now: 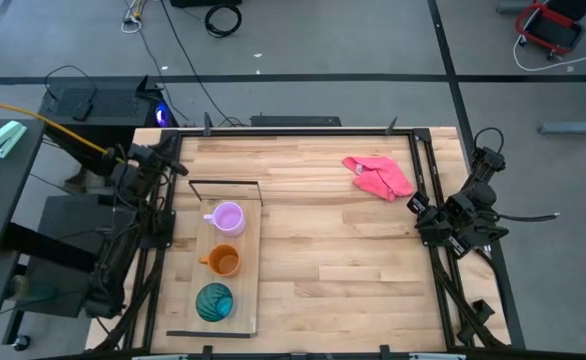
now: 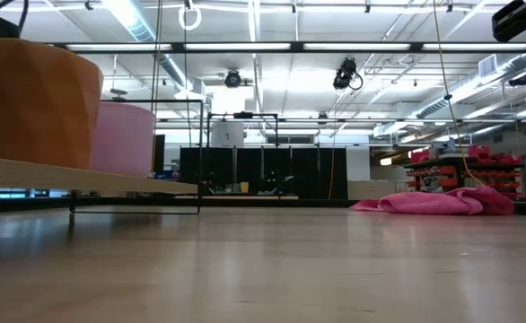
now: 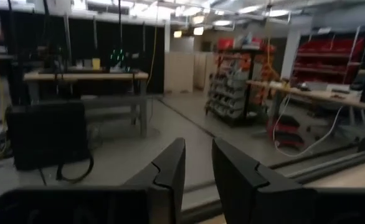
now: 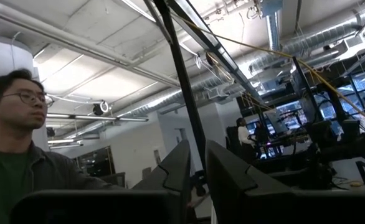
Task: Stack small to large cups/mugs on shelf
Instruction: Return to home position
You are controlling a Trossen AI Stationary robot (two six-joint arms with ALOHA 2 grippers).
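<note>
The light-wood shelf plank (image 1: 250, 262) lies along the table's left side, with its black wire frame (image 1: 223, 184) at the far end. Three vessels stand on it in a row, each on its base: the lilac mug (image 1: 227, 217) farthest, the orange mug (image 1: 223, 261) in the middle, and the teal tumbler (image 1: 213, 301) nearest. The low view shows the orange mug (image 2: 30, 103) and the lilac mug (image 2: 121, 139) on the raised plank (image 2: 92, 179). My left gripper (image 1: 176, 163) is open and empty at the table's far left edge. My right gripper (image 1: 417, 205) is part open and empty at the right edge.
A crumpled pink cloth (image 1: 378, 176) lies at the table's far right, near my right gripper; it also shows in the low view (image 2: 438, 201). Bare wood lies between the shelf and the right arm. A person (image 4: 14, 143) shows beyond the table in the right wrist view.
</note>
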